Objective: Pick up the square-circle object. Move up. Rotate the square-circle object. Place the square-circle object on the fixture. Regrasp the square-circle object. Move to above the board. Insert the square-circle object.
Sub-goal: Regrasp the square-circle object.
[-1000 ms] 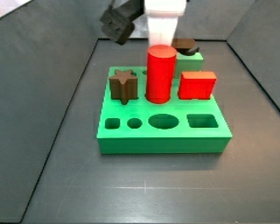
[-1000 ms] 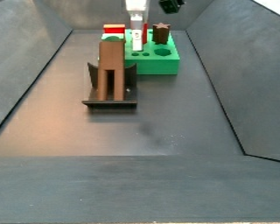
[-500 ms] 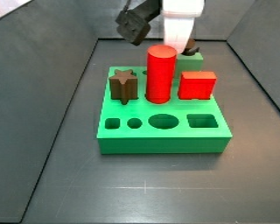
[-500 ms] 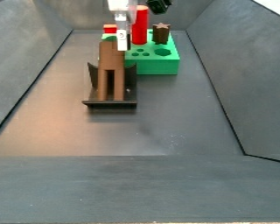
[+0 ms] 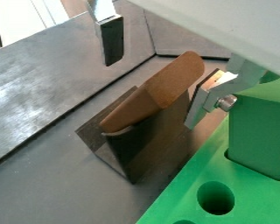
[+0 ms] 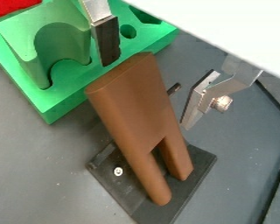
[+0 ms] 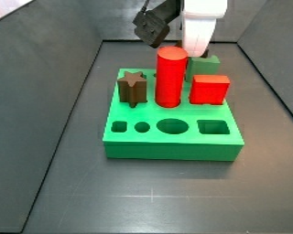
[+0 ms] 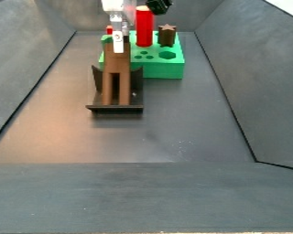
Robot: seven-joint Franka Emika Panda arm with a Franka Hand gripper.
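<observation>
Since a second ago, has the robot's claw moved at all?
Yes. In a side view the gripper has shifted from above the green board toward the fixture, which stays put. Its fingers hang open, holding nothing.

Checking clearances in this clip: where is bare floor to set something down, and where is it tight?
Free: the dark floor in front of the fixture, and the strips between the board and the side walls. Crowded: the board's back rows with the red cylinder, red cube and star peg, and above the square-circle object, where the open gripper hangs.
</observation>
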